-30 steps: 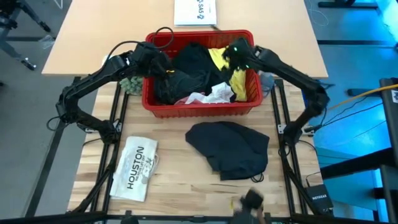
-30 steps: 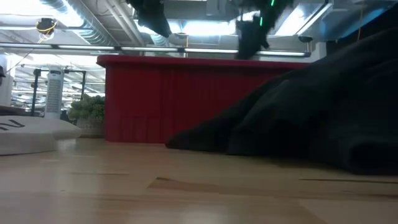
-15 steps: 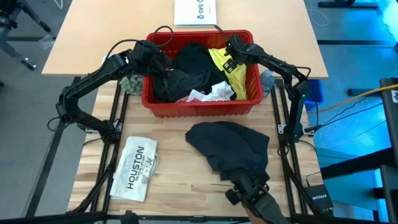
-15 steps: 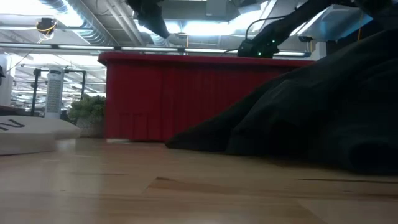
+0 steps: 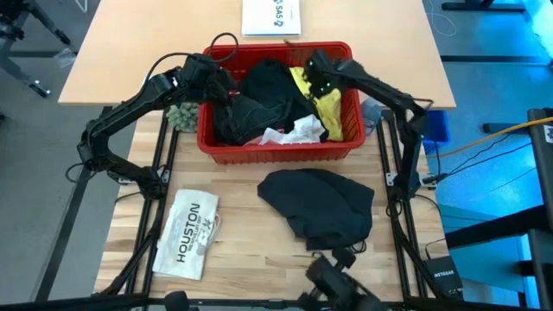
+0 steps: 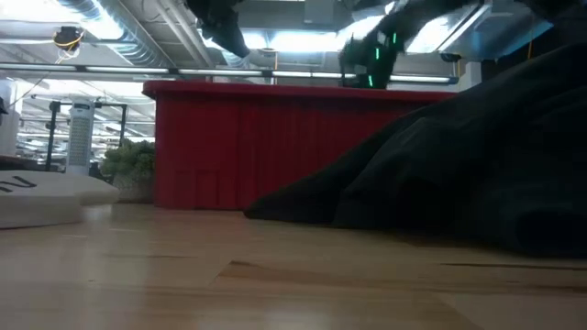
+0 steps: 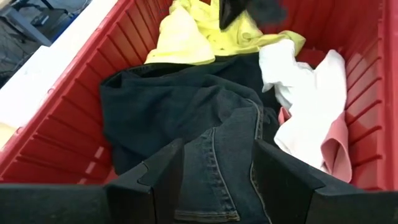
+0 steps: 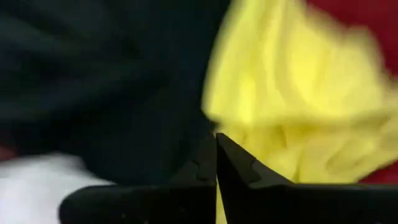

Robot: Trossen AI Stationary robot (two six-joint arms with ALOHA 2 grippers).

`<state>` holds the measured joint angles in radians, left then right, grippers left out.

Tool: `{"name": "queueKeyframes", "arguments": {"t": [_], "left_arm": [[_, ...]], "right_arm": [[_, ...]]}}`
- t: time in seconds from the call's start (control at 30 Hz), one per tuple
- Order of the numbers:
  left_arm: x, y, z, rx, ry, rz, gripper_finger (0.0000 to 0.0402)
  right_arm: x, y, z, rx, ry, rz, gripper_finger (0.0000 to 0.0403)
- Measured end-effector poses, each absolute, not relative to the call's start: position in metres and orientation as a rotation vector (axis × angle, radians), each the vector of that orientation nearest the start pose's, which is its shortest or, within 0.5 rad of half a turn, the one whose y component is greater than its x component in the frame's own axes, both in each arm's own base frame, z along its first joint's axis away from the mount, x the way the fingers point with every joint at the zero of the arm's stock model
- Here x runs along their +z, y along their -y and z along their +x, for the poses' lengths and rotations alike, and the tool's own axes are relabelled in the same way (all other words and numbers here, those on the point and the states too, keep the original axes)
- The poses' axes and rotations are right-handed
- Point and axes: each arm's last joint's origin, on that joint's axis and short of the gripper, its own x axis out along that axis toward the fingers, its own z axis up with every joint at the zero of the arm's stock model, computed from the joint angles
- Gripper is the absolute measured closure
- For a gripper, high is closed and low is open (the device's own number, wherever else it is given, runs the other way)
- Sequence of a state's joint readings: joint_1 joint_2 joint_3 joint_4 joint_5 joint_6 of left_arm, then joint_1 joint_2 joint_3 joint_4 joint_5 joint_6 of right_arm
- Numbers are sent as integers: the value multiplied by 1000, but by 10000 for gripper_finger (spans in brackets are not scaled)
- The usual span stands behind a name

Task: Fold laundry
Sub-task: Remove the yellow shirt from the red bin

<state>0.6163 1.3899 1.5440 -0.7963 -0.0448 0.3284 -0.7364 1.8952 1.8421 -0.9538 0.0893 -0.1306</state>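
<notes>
Plainly, the red basket (image 5: 276,149) is the landmark: most of the laundry sits inside it, dark trousers (image 7: 186,118) across the middle, the yellow T-shirt (image 5: 328,108) at its right end, and white cloth (image 7: 305,99) with pink cloth (image 7: 336,152) near its front wall. Another dark garment (image 5: 320,206) lies on the table just in front of the basket. The right gripper (image 8: 216,163) hangs over the yellow shirt's edge with its fingers pressed together and, as far as I can tell, nothing between them; a lift from here would likely come up bare. The left gripper (image 7: 211,180), jaws apart over the trousers at the basket's left end, could drag the whole tangle if it pinches denim. From table height the basket's contents are hidden, and the right wrist view is too blurred to show contact.
</notes>
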Motion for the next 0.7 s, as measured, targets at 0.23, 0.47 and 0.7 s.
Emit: {"name": "queueKeyframes", "arguments": {"t": [0.23, 0.47, 0.7], "left_arm": [[402, -165, 230, 539, -713, 92, 219], [403, -165, 231, 543, -699, 88, 219], [404, -165, 231, 548, -685, 81, 219]], "right_arm": [[469, 201, 267, -457, -654, 94, 403], [492, 146, 243, -406, -800, -226, 395], [430, 160, 275, -298, -1113, -498, 290]]}}
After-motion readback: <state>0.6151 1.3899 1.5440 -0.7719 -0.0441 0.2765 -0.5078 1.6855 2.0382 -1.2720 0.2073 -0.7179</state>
